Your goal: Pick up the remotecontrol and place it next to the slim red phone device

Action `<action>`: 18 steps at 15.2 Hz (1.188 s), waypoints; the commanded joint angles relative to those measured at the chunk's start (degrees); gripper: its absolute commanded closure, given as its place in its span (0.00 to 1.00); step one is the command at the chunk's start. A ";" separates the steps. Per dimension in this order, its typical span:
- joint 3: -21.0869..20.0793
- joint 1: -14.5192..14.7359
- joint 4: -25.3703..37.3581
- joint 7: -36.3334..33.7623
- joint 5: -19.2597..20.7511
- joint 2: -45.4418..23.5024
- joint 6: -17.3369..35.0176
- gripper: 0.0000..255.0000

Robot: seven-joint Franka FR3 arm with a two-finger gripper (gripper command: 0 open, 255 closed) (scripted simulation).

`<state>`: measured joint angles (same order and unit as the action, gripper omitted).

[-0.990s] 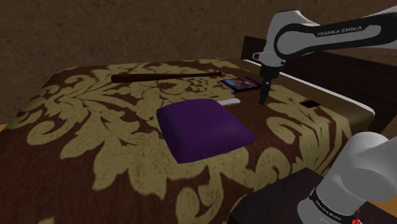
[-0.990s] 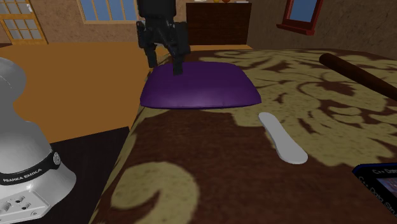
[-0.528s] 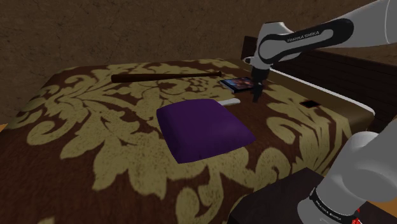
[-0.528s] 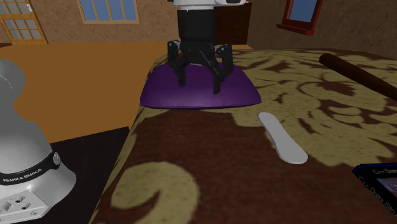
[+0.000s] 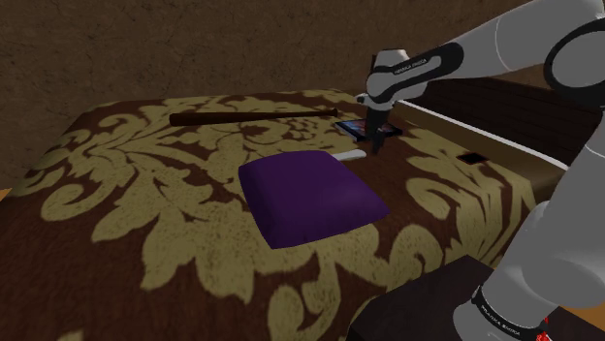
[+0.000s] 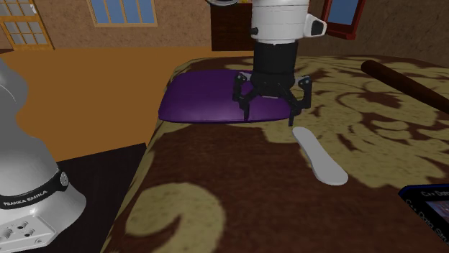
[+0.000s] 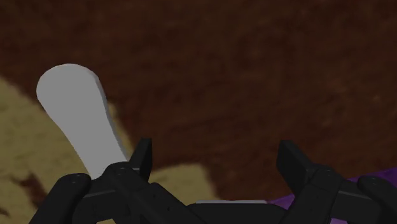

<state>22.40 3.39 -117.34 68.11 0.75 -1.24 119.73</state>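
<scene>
The remote control [image 6: 320, 157] is a slim, pale grey bar lying flat on the brown and gold patterned bedspread [image 6: 216, 187]. It also shows beside the pillow's far corner [image 5: 351, 154] and just beyond one finger of the hand [image 7: 79, 114]. My black gripper [image 6: 270, 118] hangs open a little above the bed, beside the remote's end nearest the pillow, holding nothing. It points down here [image 5: 376, 145], and the fingers stand wide apart [image 7: 216, 159]. The phone device [image 5: 351, 126], dark with a red and blue face, lies just behind the gripper; its corner [image 6: 432, 212] shows too.
A purple pillow [image 5: 310, 199] lies mid-bed, close to the remote [image 6: 216, 97]. A long dark brown stick [image 5: 252, 116] rests across the far side. A small black item [image 5: 472, 157] sits near the dark headboard [image 5: 504, 102]. The dark stand [image 5: 427, 310] is at lower right.
The gripper has moved across the pillow toward the remote and the phone, and now hangs beside the remote's near end. Its fingers have stayed open. Nothing on the bed moved.
</scene>
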 commanded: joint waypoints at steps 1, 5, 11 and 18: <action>0.32 -0.53 4.30 5.39 -2.32 -4.96 0.29 0.00; -0.71 -2.57 13.72 14.33 -6.53 -14.84 -0.03 0.00; -3.59 -6.13 28.52 23.56 -10.12 -27.72 -2.47 0.00; -4.14 -6.44 26.32 24.13 -11.04 -30.18 2.09 0.00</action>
<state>18.34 -3.08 -90.48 92.21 -10.16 -31.14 120.99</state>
